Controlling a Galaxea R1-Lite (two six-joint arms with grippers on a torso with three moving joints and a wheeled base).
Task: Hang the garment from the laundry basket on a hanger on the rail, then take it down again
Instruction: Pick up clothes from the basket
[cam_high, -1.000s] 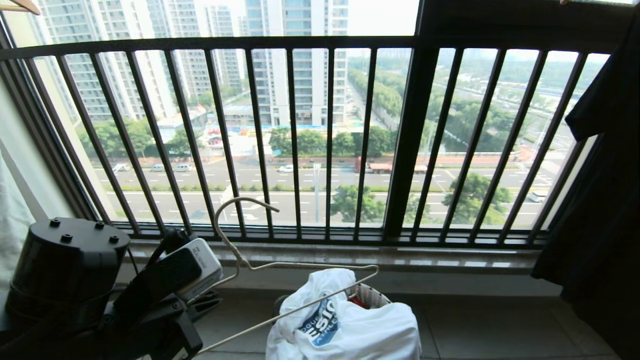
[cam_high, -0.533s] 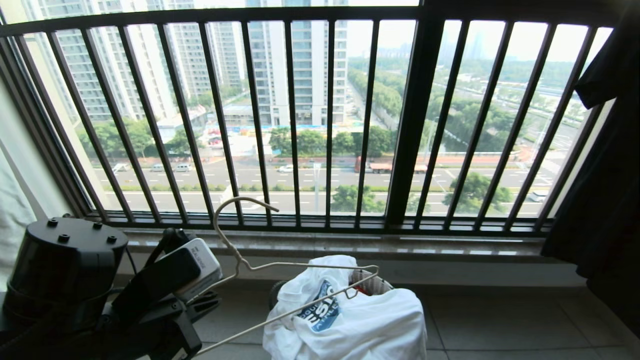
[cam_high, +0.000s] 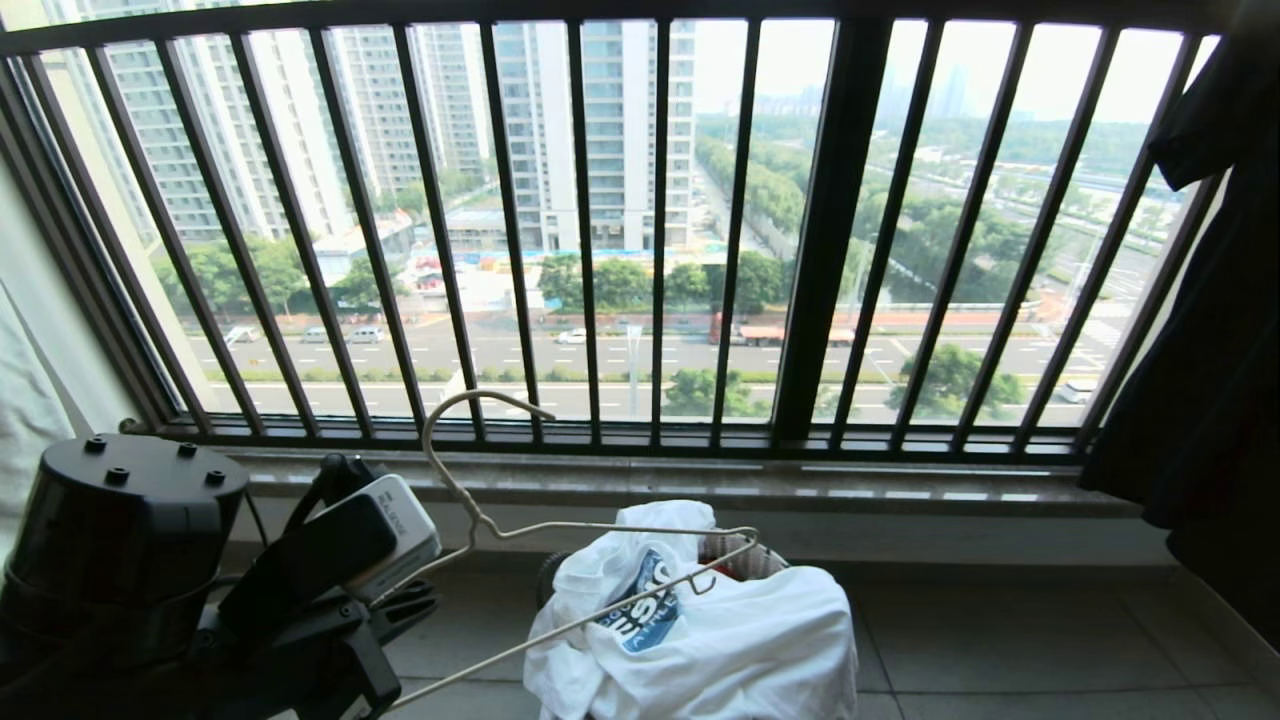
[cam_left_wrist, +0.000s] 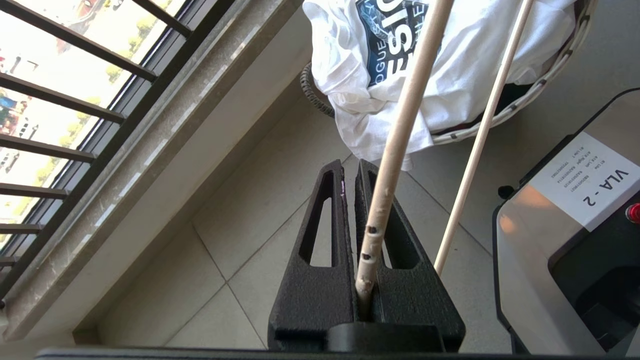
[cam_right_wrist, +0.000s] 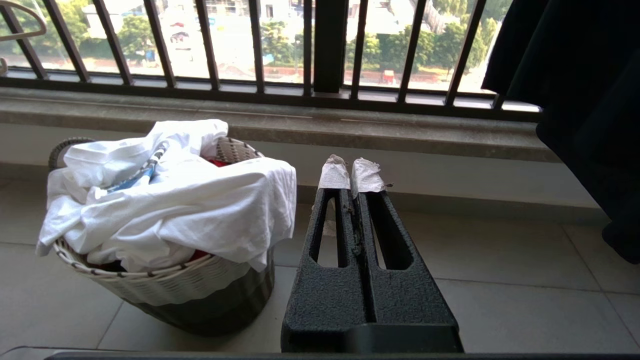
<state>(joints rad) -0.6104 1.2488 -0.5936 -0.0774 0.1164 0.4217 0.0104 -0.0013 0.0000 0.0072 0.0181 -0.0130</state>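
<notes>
The garment (cam_high: 720, 640), a white T-shirt with a blue logo, is heaped over the laundry basket (cam_high: 752, 560) on the floor by the window. My left gripper (cam_left_wrist: 349, 167), at the lower left of the head view, is shut on the hanger (cam_high: 600, 526). The hanger's hook points up and its far end reaches over the garment (cam_left_wrist: 450, 75) and the basket's rim (cam_left_wrist: 542, 84). Its thin wire (cam_left_wrist: 406, 125) runs out from between the fingers. My right gripper (cam_right_wrist: 351, 175) is shut on nothing, low beside the basket (cam_right_wrist: 190, 290) and garment (cam_right_wrist: 200, 210). The rail is out of view.
A black railing (cam_high: 830, 250) of vertical bars stands over a stone sill (cam_high: 900, 480) right behind the basket. A dark cloth (cam_high: 1200, 350) hangs at the right, a white curtain (cam_high: 20, 420) at the left. Tiled floor (cam_high: 1000, 650) lies right of the basket. My own base (cam_left_wrist: 575, 225) is close by.
The whole view has shifted as the camera tipped down: the railing's top bar moved up to the picture's top edge and the basket shows higher, closer under the hanger's far end. Both grippers stay shut.
</notes>
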